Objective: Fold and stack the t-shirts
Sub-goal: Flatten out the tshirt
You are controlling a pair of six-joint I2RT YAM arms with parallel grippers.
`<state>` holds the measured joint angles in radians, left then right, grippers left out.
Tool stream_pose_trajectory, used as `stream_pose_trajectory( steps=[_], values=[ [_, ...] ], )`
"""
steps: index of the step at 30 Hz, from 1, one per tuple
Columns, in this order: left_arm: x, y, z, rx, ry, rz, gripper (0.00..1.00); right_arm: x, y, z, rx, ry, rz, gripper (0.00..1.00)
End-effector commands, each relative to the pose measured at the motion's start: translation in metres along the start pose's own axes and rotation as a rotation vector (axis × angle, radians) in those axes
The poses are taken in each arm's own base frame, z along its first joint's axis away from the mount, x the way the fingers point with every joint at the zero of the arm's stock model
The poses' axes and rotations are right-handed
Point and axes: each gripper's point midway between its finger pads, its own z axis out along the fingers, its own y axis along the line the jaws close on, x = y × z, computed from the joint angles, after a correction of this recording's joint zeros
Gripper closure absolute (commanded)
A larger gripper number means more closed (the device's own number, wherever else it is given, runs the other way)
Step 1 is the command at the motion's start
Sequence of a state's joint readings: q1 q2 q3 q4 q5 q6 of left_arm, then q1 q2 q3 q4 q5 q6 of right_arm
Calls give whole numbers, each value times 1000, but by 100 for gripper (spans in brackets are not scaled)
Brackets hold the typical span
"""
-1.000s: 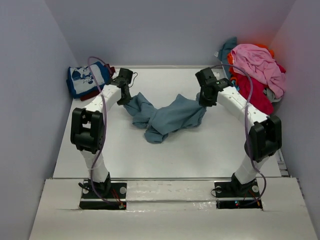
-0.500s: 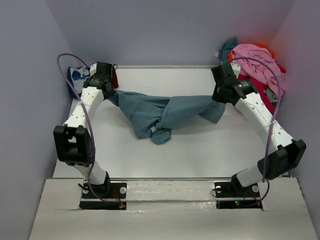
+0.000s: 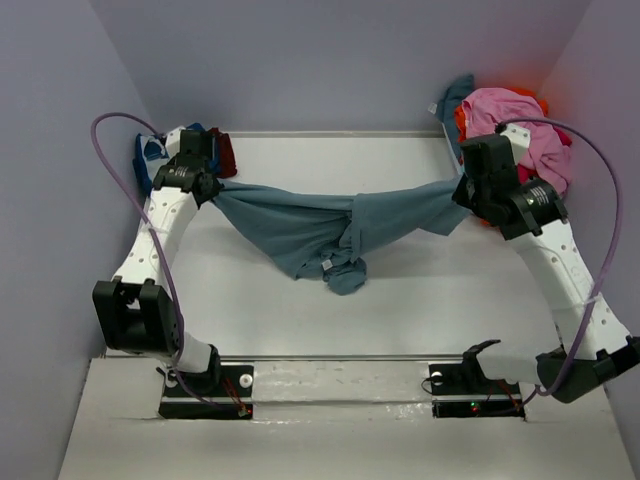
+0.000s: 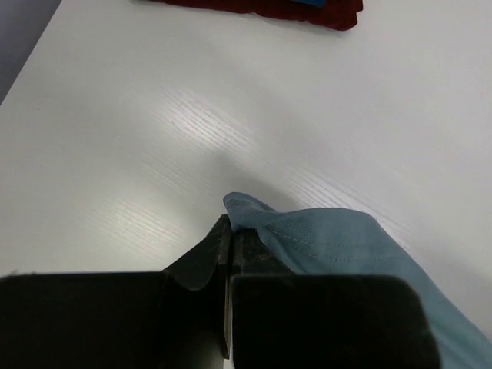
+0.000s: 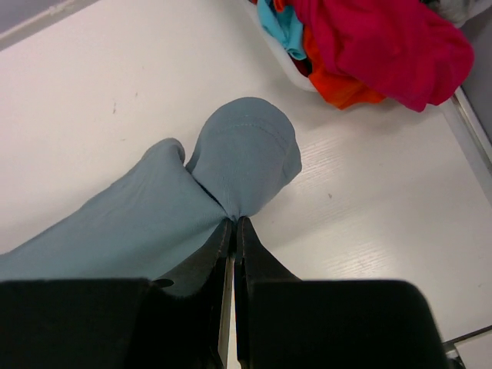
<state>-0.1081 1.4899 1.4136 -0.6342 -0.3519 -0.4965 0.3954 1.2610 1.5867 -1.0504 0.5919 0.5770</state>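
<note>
white table [image 3: 420, 300]: slate-blue tee [image 3: 300, 215] strung left-right, left end effector [image 3: 212, 189] & right end effector [image 3: 462, 192] pinching ends

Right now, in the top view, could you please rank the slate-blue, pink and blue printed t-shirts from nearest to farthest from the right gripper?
1. slate-blue t-shirt: pinched in the right gripper, stretched across the middle.
2. pink t-shirt: just behind it, far right.
3. blue printed t-shirt: far-left corner.

A robot lab cell: a white table [image 3: 400, 295] boxed in by plain lavender walls [image 3: 330, 60].
</note>
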Motion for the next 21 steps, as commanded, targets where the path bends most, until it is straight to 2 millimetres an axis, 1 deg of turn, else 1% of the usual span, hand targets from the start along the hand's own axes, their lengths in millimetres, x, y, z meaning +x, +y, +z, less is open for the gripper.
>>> stream_pose_trajectory(
  steps=[1, 3, 5, 9, 11, 12, 14, 16, 17, 18, 19, 20, 21],
  values=[
    [-9, 19, -4, -49, -49, -59, 94, -14, -29, -12, 92, -86, 62, 93],
    [-12, 23, -4, -61, -56, -69, 94, -12, -34, -14, 100, -94, 66, 93],
    [-16, 29, -5, -77, -68, -86, 94, -14, -41, -19, 116, -113, 87, 93],
    [-32, 33, -21, -76, -143, -138, 94, -26, -51, -32, 112, -175, 133, 93],
    [-37, 39, -24, -81, -173, -152, 94, -28, -54, -38, 97, -197, 151, 93],
    [-39, 39, -27, -74, -181, -157, 94, -22, -56, -35, 103, -188, 144, 93],
    [-34, 38, -23, -74, -164, -145, 94, -12, -52, -29, 87, -158, 124, 93],
    [-22, 36, -13, -71, -118, -127, 94, 9, -47, -17, 99, -82, 97, 93],
    [-12, 35, -5, -77, -89, -113, 94, 17, -44, -11, 100, -53, 89, 93],
    [-13, 32, -4, -61, -86, -113, 94, 24, -41, -6, 95, -27, 77, 93],
    [-4, 29, 4, -60, -53, -102, 89, 35, -35, 1, 89, 18, 55, 93],
    [-1, 27, 7, -54, -37, -95, 68, 40, -32, 4, 81, 38, 46, 88],
    [2, 24, 13, -53, -18, -87, 60, 43, -29, 6, 73, 54, 31, 86]
  ],
)
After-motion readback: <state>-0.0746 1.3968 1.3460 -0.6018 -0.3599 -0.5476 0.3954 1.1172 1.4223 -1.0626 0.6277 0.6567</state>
